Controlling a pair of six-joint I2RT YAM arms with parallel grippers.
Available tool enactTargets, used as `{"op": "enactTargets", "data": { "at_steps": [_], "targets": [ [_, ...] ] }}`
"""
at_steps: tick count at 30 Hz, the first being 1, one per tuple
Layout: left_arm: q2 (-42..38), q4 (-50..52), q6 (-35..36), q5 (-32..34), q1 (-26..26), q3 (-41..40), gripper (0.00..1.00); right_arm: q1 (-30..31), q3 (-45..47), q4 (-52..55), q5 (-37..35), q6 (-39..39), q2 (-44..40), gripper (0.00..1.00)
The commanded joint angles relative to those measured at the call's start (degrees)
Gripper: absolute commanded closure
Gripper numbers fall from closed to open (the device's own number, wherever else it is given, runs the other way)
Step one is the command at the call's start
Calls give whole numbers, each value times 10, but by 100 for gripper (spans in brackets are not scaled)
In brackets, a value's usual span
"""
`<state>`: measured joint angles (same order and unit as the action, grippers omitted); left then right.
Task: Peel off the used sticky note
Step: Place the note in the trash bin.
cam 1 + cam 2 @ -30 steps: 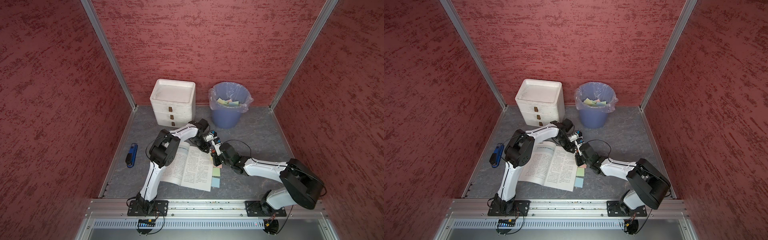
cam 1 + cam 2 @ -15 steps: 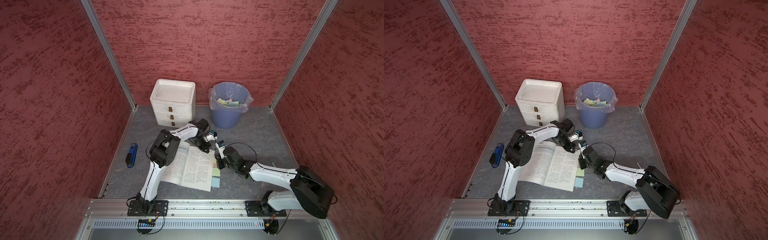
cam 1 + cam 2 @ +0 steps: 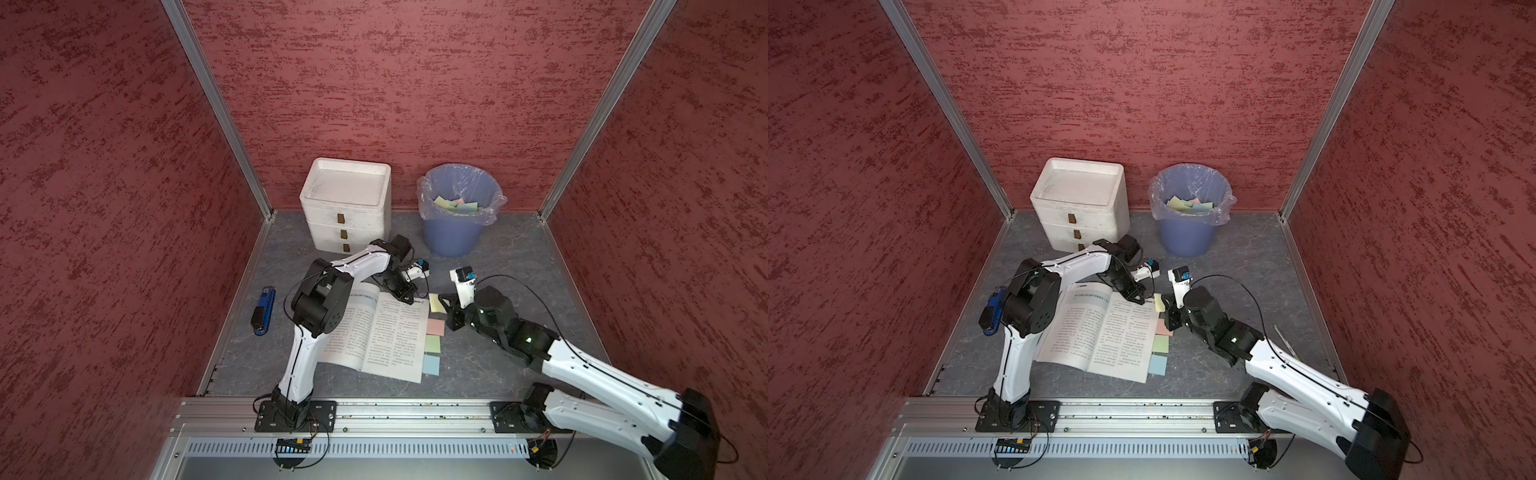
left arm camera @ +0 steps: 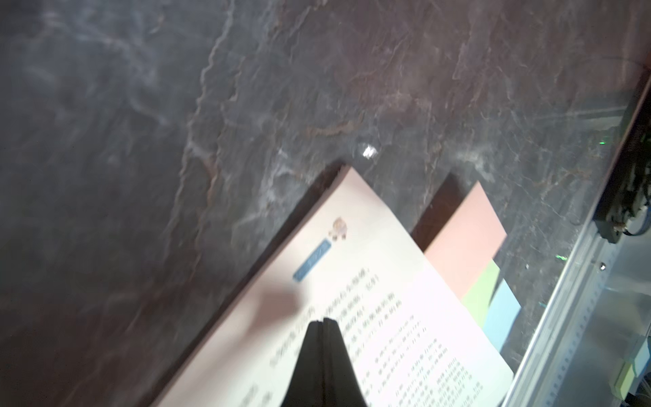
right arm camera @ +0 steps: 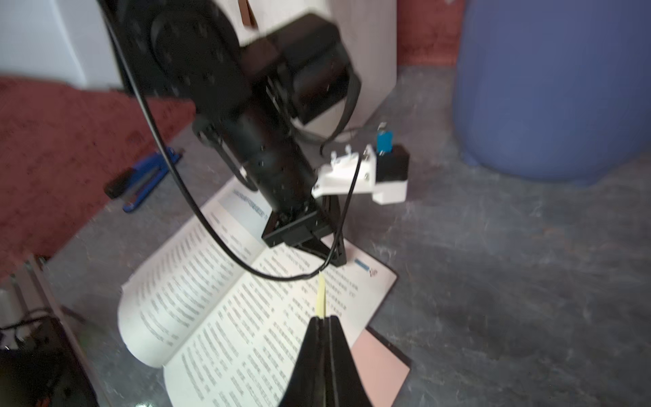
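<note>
An open book (image 3: 374,332) (image 3: 1100,332) lies on the grey floor. My left gripper (image 3: 405,297) (image 4: 323,320) is shut, its tip resting on the far right-hand page (image 4: 370,317) with nothing between its fingers. My right gripper (image 3: 444,302) (image 5: 323,318) is shut on a yellow sticky note (image 3: 435,302) (image 3: 1158,302) that hangs just off the book's far right corner; the right wrist view shows the note (image 5: 321,296) edge-on. Pink (image 3: 435,327), green (image 3: 432,344) and blue (image 3: 431,365) notes stick out from the page's right edge.
A blue bin (image 3: 451,241) lined with clear plastic stands at the back and holds several notes. White drawers (image 3: 347,208) stand to its left, close behind the left arm. A blue tool (image 3: 263,309) lies left of the book.
My right gripper has drawn back to the right, away from the page, taking the yellow note with it. The left gripper has stayed on the page.
</note>
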<state>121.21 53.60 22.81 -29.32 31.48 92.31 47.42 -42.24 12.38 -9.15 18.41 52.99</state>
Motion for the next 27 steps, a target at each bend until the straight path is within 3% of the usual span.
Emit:
{"op": "enactTargets", "data": {
  "at_steps": [1, 3, 8, 10, 15, 18, 22, 27],
  "targets": [
    [-99, 30, 38, -30, -39, -36, 94, -11, -91, 98, -67, -6, -12, 100],
    [-145, 44, 65, -40, -65, -66, 81, -32, -159, 135, -98, -11, 16, 100],
    [-231, 98, 165, -107, -156, -142, 33, -126, -332, 179, -77, -30, 128, 100],
    [-253, 112, 201, -120, -191, -169, 24, -161, -393, 185, -68, -34, 180, 100],
    [-271, 123, 260, -125, -259, -221, 20, -228, -532, 198, -67, -36, 320, 100],
    [-262, 88, 263, -100, -291, -252, 26, -247, -615, 196, -93, -42, 404, 100],
    [-255, 29, 259, -47, -293, -306, 35, -252, -695, 197, -133, -68, 487, 100],
    [-261, -20, 260, -3, -270, -367, 36, -260, -769, 210, -151, -81, 567, 100]
  ]
}}
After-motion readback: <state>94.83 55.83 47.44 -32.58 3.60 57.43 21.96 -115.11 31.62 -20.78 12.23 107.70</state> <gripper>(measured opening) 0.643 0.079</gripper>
